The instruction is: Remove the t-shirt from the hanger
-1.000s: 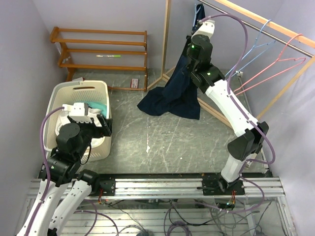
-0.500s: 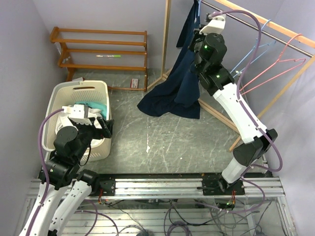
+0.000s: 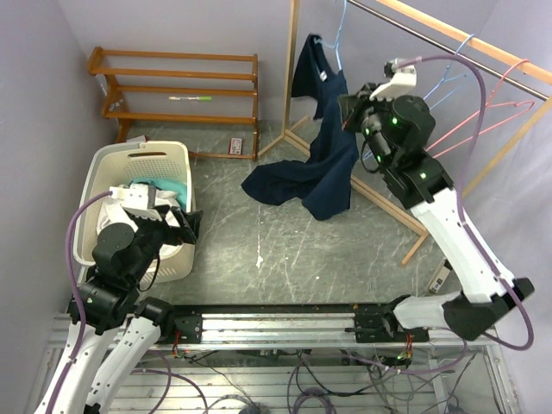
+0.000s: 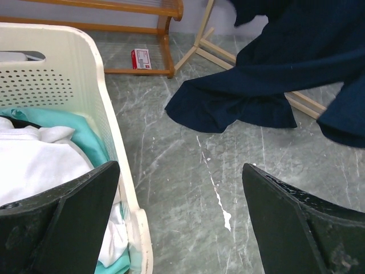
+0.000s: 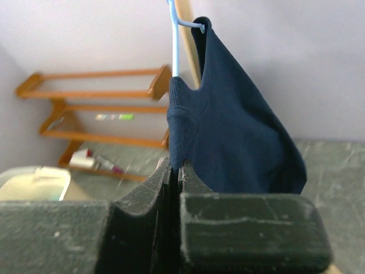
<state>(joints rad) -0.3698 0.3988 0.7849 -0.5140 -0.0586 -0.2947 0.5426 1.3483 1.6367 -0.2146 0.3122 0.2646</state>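
A dark navy t-shirt (image 3: 323, 159) hangs by both shoulders from a light blue hanger (image 3: 338, 39) on the wooden rail; its lower part lies on the floor. My right gripper (image 3: 352, 110) is shut on the shirt's fabric, held out to the right of the hanger. In the right wrist view the shirt (image 5: 234, 137) rises from the closed jaws (image 5: 177, 168) up to the hanger's wire (image 5: 174, 40). My left gripper (image 3: 177, 222) is open and empty beside the laundry basket; in the left wrist view the shirt (image 4: 268, 85) lies ahead of it.
A cream laundry basket (image 3: 116, 164) with white and teal clothes stands at the left. A wooden shoe rack (image 3: 177, 86) stands at the back. Empty blue (image 3: 448, 78) and pink (image 3: 492, 116) hangers hang on the rail at the right. A wooden frame leg (image 3: 384, 203) crosses the floor.
My right arm has swung right and away from the rail, pulling the shirt with it. Both shoulders are still on the hanger; the shirt now stretches between hanger and gripper. The left arm barely moved.
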